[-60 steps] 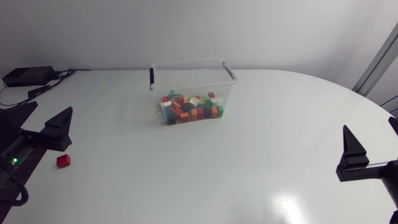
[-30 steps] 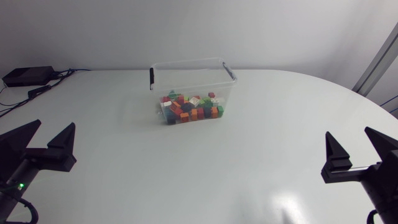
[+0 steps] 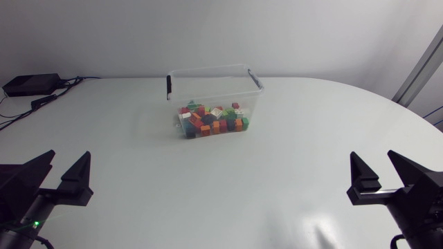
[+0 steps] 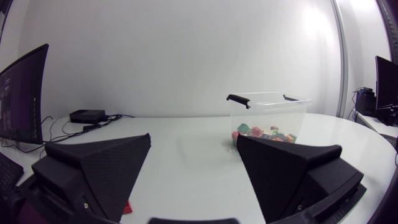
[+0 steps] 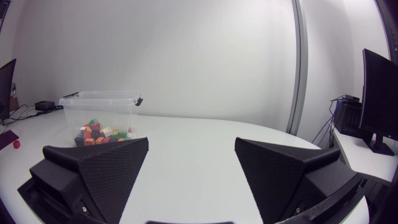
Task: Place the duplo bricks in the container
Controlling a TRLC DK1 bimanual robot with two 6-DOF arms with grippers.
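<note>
A clear plastic container [image 3: 214,86] with black handle clips stands at the back middle of the white table, with several coloured duplo bricks [image 3: 211,121] on its bottom. My left gripper [image 3: 57,181] is open near the front left edge, nothing between its fingers. A lone red brick [image 4: 127,207] shows as a sliver beside one left finger; in the head view that gripper hides it. The right wrist view shows the red brick [image 5: 15,144] far off, left of the container [image 5: 99,107]. My right gripper [image 3: 389,181] stands open and empty at the front right.
A black box [image 3: 31,84] with cables lies at the table's back left corner. The container [image 4: 268,112] is well ahead of the left gripper [image 4: 193,186], with bare white tabletop between.
Both arms have drawn back toward the table's front edge. The left gripper now covers the red brick that lay in the open beside it in the head view.
</note>
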